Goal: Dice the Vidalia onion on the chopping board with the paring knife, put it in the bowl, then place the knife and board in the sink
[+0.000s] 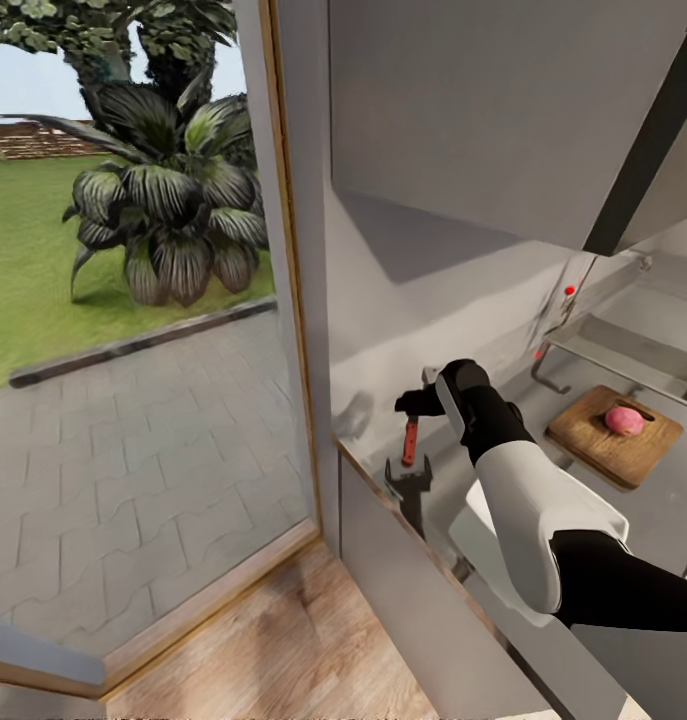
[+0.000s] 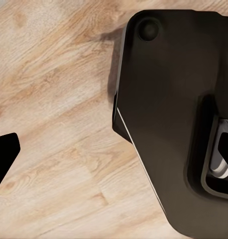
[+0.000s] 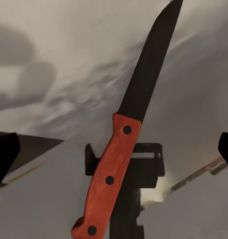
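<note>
The robot's white-and-black right arm (image 1: 543, 520) hides most of the shallow white square bowl (image 1: 473, 530); the grey steel sink (image 1: 633, 345) runs off frame.

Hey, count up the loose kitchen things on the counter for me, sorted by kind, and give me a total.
Knife: 1, red handle
Onion: 1, pink, lying on the board
Chopping board: 1, brown wood
Bowl: 1, white, partly behind the arm
Total: 4
</note>
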